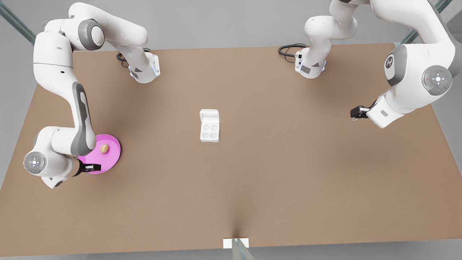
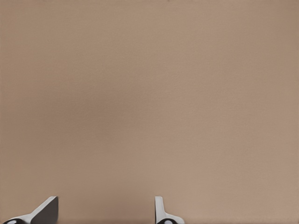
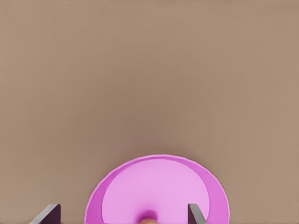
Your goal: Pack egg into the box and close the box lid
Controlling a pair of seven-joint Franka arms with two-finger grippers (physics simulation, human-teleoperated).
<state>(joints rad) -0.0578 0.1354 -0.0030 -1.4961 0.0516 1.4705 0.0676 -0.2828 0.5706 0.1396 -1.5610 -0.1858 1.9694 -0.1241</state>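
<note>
The right gripper (image 1: 94, 167) hangs over the near edge of the pink plate (image 1: 112, 159) at the front view's left, its two dark fingers (image 3: 194, 213) spread wide with nothing between them; in its wrist view the tan sliver of the egg (image 3: 148, 219) peeks in just between the finger lines. The left gripper (image 1: 353, 113) waits well apart at the front view's right, over bare table (image 2: 149, 93), its fingers (image 2: 161, 211) likewise parted and empty. The egg (image 1: 104, 148) lies on the plate, near but not under the right gripper, and the box (image 1: 209, 131) sits mid-table, well away, with the box lid (image 1: 209, 116) standing open and all four cups vacant. The likely trouble is the egg itself: a smooth, rounded oval on a glossy shallow dish will probably roll if one finger meets it first, and a pinch off its middle could squirt it out. The plate's raised rim may also block a low approach. The carton looks light and thin-walled (moulded white, with round dimpled cups and a shallow rectangular recess in the lid), so an off-centre drop or a hard push on the lid could slide it across the matte brown tabletop.
</note>
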